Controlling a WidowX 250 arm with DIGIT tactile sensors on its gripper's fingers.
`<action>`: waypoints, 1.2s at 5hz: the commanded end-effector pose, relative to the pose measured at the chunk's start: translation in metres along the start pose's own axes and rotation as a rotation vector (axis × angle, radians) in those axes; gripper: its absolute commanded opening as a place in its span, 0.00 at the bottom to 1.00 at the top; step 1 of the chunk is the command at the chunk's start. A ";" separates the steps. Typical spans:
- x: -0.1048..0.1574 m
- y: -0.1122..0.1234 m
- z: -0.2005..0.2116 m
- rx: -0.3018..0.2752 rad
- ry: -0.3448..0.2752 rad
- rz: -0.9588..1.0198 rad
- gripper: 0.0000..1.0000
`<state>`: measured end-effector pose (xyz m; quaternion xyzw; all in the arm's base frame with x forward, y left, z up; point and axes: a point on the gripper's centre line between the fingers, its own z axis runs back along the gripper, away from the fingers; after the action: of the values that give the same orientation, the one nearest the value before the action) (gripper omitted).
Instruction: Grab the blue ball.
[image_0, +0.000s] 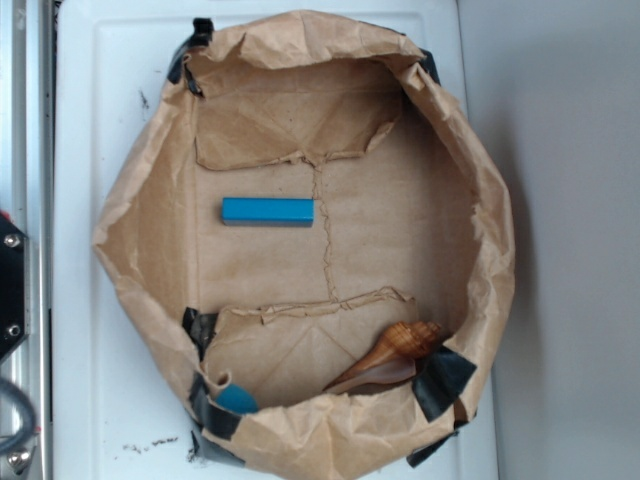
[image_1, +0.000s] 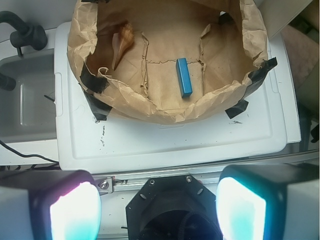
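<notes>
Hovering well back from the paper-lined bin, the tool (image_1: 158, 210) is showing only in the wrist view, where its two fingers (image_1: 74, 212) are standing wide apart at the bottom corners with nothing between them. It is sitting above the near edge of the white worktop (image_1: 165, 142), short of the crumpled brown paper rim (image_1: 165, 112), so the approach is only beginning and no reach into the bin is under way yet. Inside the paper lining, the long blue block (image_1: 184, 76) is lying flat near the middle of the floor, and the brown shell (image_1: 121, 42) is resting against the wall at one side. The blue ball (image_0: 237, 399) is showing only in the exterior view, as a small bright blue curve tucked into a corner of the bin beside a strip of black tape (image_0: 212, 405), half hidden under the folded paper edge and well apart from the block; from the wrist camera it is not visible, most likely screened by the near wall. The next move is probably calling for travel over the rim toward that taped corner, then a descent with the fingers straddling the ball, keeping clear of the overhanging paper that could snag or push the ball aside.
</notes>
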<state>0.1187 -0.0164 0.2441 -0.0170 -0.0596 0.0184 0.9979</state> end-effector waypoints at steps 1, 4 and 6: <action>0.000 0.000 0.000 0.000 0.000 0.000 1.00; 0.138 0.011 -0.043 0.055 -0.034 0.248 1.00; 0.138 0.011 -0.043 0.055 -0.034 0.248 1.00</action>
<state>0.2582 -0.0084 0.2034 0.0079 -0.0444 0.1350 0.9898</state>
